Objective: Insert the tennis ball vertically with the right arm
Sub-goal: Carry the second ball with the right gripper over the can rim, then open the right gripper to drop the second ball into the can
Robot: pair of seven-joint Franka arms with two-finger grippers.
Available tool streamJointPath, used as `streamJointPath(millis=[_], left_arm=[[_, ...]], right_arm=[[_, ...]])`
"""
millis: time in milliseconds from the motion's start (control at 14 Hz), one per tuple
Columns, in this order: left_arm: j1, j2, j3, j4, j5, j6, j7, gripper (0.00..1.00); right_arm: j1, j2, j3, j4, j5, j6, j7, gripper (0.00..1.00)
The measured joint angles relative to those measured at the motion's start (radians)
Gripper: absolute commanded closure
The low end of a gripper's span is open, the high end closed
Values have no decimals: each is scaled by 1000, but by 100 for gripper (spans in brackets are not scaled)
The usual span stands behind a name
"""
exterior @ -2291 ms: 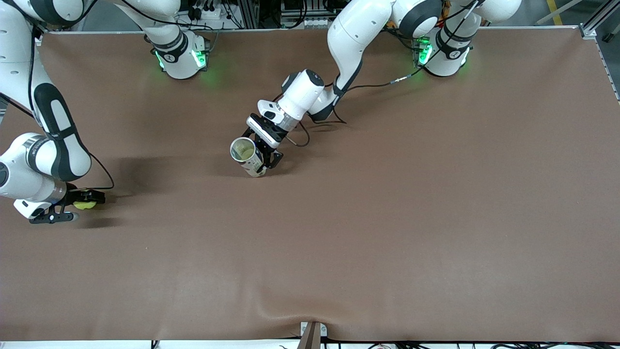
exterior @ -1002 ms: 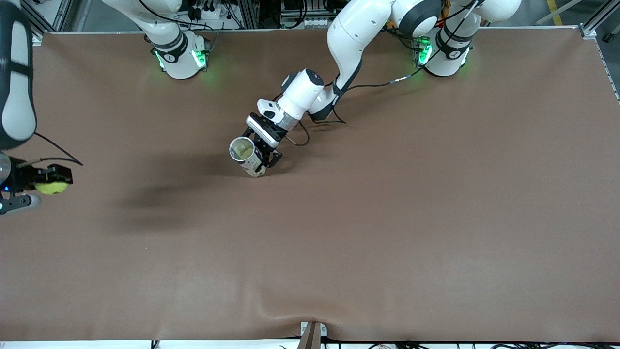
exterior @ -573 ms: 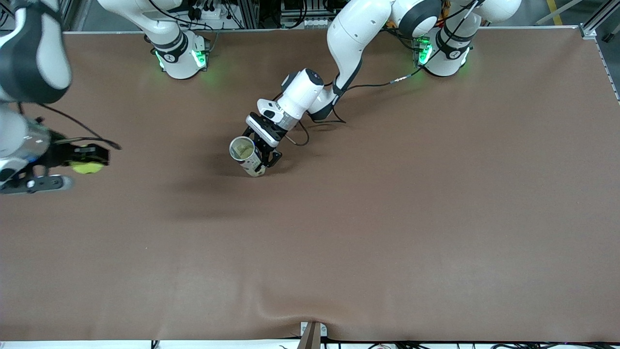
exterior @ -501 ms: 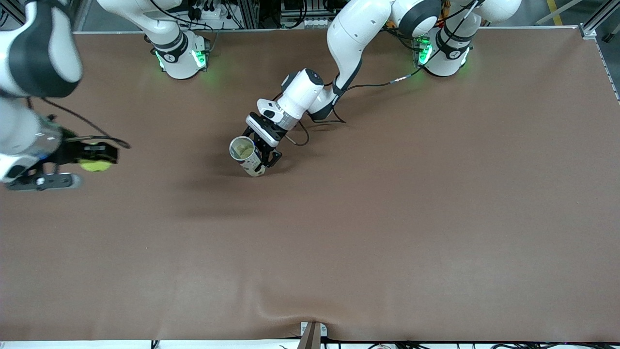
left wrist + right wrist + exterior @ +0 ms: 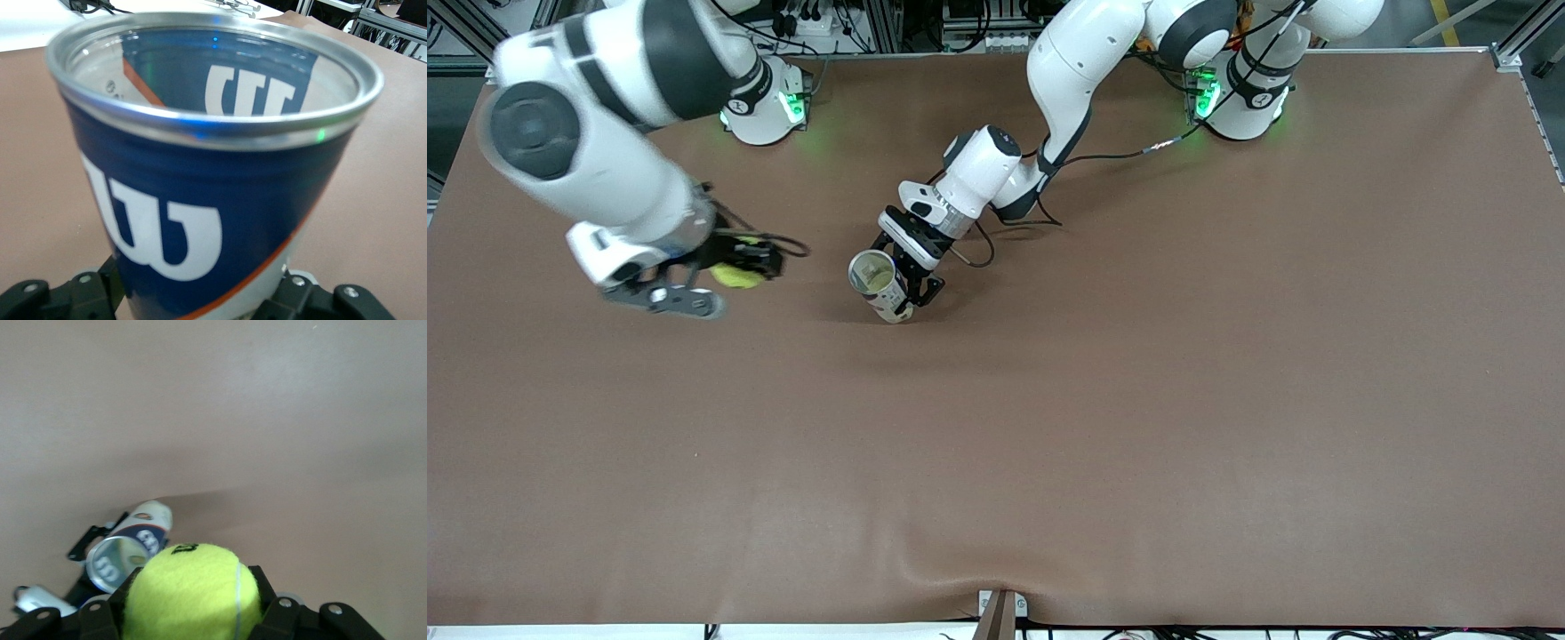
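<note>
The right arm reaches out above the brown surface (image 5: 1138,400), its right claw (image 5: 738,267) clenched on the tennis ball (image 5: 736,276) in the air, near the can (image 5: 879,286). The left arm bends low; its left claw (image 5: 911,276) grasps the open-topped can, tilted, base on the surface.

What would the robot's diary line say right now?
right gripper: shut on ball, above table | left gripper: holds can tilted | ball not in can

A brown, matte-covered worktop (image 5: 1138,400) fills the frame; grey metal framing and tangled black cables (image 5: 845,22) line the top edge.
</note>
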Motion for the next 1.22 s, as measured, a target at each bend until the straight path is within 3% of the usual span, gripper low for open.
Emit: streamJointPath(millis=[430, 1217], left_arm=[[-1, 0, 0, 0, 0, 0, 0, 17], [-1, 0, 0, -1, 0, 0, 0, 15]], right_arm=[[6, 9, 100, -146, -1, 170, 166, 100], [75, 40, 111, -279, -2, 341, 256, 100]])
